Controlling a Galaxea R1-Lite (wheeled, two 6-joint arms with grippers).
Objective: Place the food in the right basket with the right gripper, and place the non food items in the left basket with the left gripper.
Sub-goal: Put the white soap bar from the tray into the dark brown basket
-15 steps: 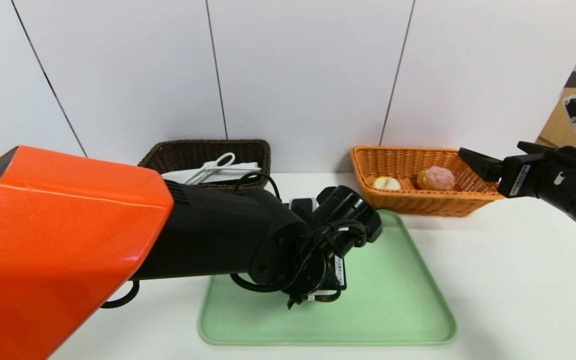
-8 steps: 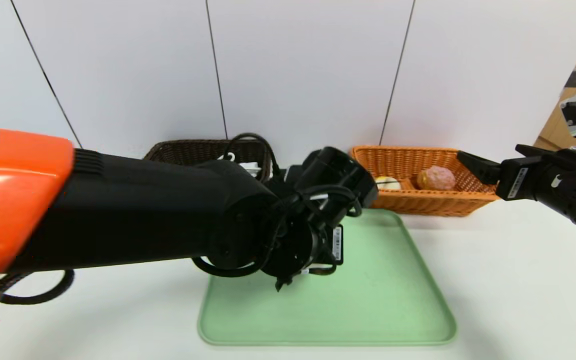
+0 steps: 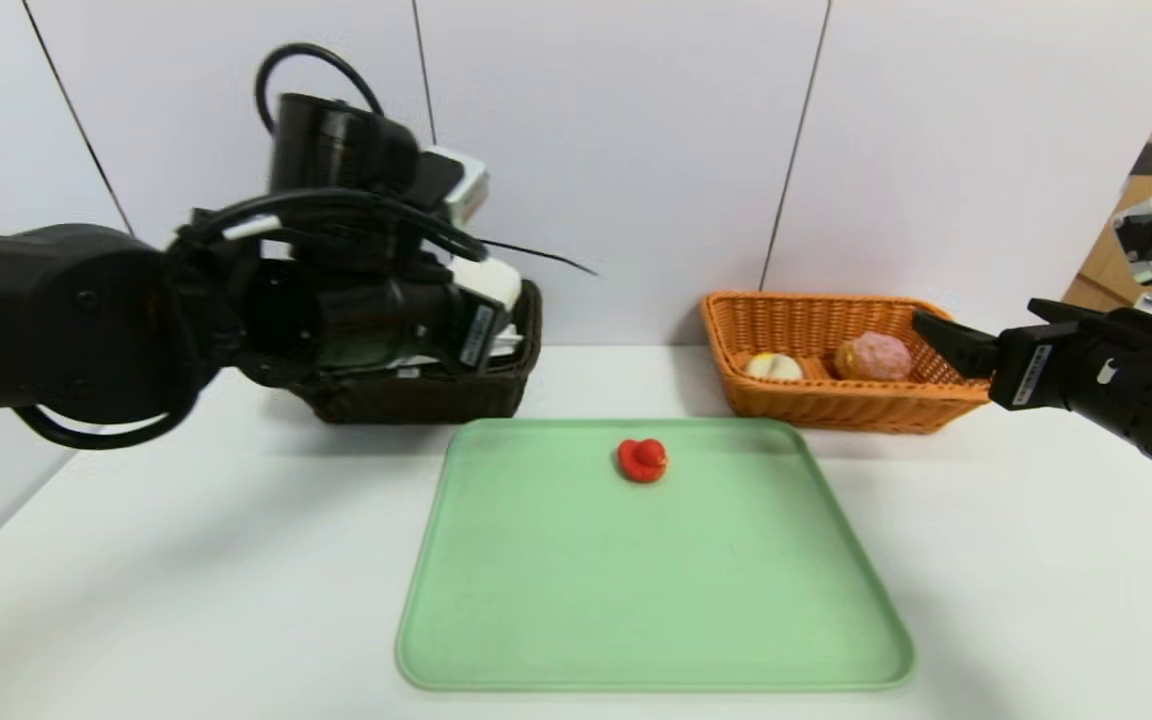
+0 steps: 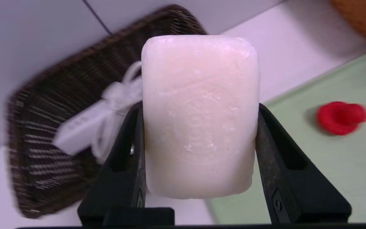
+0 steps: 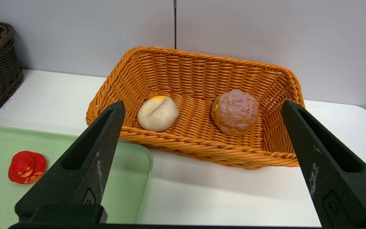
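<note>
Right now my left tool (image 4: 199, 133) is clamped on the soap (image 4: 199, 114), holding it above the dark basket (image 3: 436, 395). Beneath the soap I can see the power strip (image 4: 84, 125) lying in that basket, with a white loop beside it, blurred. My right tool (image 5: 202, 152) hangs with its jaws spread wide and nothing between them, just short of the orange basket (image 5: 202, 152); beyond its tips sit the pale bun (image 5: 158, 113) and the pink-brown bun (image 5: 235, 111), apart from each other. Between my two tools, on the green tray (image 3: 656, 600), the red duck (image 3: 642, 460) sits near the far edge. The tabletop (image 3: 1036, 560) is plain white, backed by a pale panelled wall (image 3: 616, 140).
</note>
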